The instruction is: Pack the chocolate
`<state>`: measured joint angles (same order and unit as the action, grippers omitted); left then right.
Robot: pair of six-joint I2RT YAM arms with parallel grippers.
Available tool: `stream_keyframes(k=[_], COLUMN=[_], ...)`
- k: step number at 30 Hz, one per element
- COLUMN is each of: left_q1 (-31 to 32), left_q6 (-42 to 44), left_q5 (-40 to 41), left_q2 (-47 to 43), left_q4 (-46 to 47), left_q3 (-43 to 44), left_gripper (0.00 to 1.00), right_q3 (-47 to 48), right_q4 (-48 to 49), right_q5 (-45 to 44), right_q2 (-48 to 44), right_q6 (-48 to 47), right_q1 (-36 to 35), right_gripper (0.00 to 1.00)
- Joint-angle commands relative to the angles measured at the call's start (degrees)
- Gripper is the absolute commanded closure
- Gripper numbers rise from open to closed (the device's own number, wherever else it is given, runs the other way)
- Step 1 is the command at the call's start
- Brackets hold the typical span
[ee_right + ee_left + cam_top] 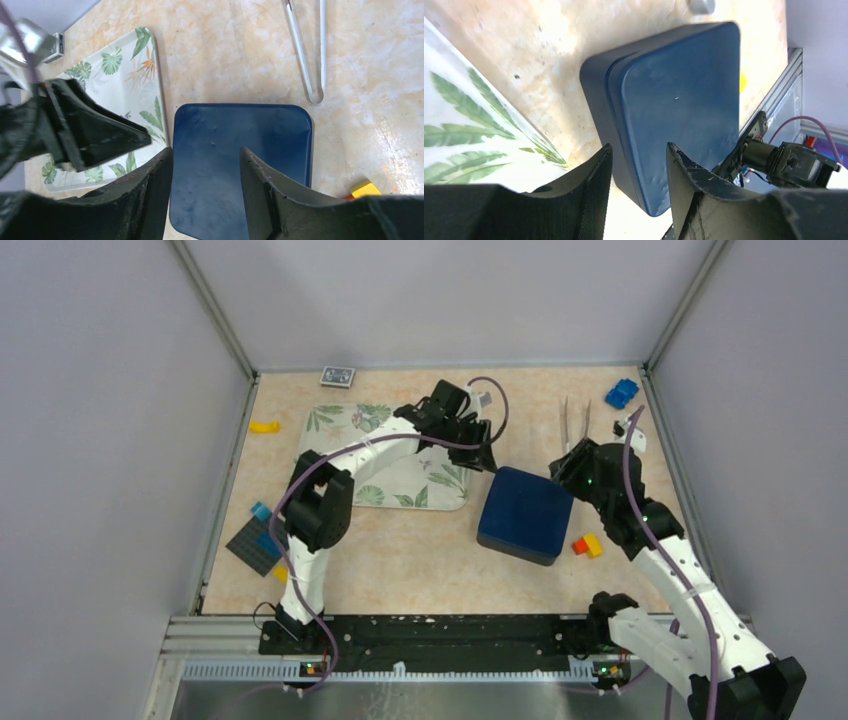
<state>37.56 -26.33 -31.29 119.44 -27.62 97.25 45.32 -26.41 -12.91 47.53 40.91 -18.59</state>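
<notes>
No chocolate shows in any view. A dark blue box point(526, 515) with its lid on sits in the middle of the table. My left gripper point(487, 455) hovers at the box's far left corner. It is open, and in the left wrist view the box point(674, 100) lies beyond the left gripper point(639, 147) with nothing between the fingers. My right gripper point(562, 472) hangs over the far right corner, also open. In the right wrist view the lid point(240, 160) shows through the right gripper point(206, 150), and the gap holds nothing.
A leaf-patterned tray point(385, 455) lies left of the box. Metal tweezers point(575, 420) and a blue block point(621, 393) sit at the back right. Orange and yellow blocks point(588, 545) rest by the box's right side. A dark gridded plate point(255, 545) lies at the left.
</notes>
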Motion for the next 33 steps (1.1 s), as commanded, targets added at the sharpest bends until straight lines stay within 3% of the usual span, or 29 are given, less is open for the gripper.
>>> stream_keyframes(k=[1, 6, 14, 21, 24, 33], left_q1=[0.03, 2.94, 5.9, 6.27, 6.43, 6.71], left_q6=[3.34, 5.87, 7.41, 5.0, 5.06, 6.02], left_q5=[4.75, 10.41, 13.66, 13.12, 12.56, 13.95], left_q2=[-4.63, -4.69, 1.59, 8.45, 10.66, -1.35], left_q4=[-2.04, -2.56, -4.02, 0.18, -0.77, -0.15], left_q3=[5.28, 9.38, 13.89, 6.75, 7.55, 10.53], left_gripper=[0.51, 0.68, 0.68, 0.71, 0.74, 0.72], right_q3=[0.01, 0.51, 0.52, 0.12, 0.49, 3.26], right_q4=[-0.16, -0.18, -1.06, -1.69, -1.61, -2.76], right_q5=[-1.26, -1.55, -2.25, -2.22, -2.0, -3.07], right_q2=[0.32, 0.47, 0.17, -0.2, -0.25, -0.14], right_q6=[-0.43, -0.62, -0.82, -0.8, -1.03, -2.58], right_q1=[0.27, 0.28, 0.47, 0.63, 0.59, 0.67], right_gripper=[0.5, 0.5, 0.5, 0.5, 0.49, 0.49])
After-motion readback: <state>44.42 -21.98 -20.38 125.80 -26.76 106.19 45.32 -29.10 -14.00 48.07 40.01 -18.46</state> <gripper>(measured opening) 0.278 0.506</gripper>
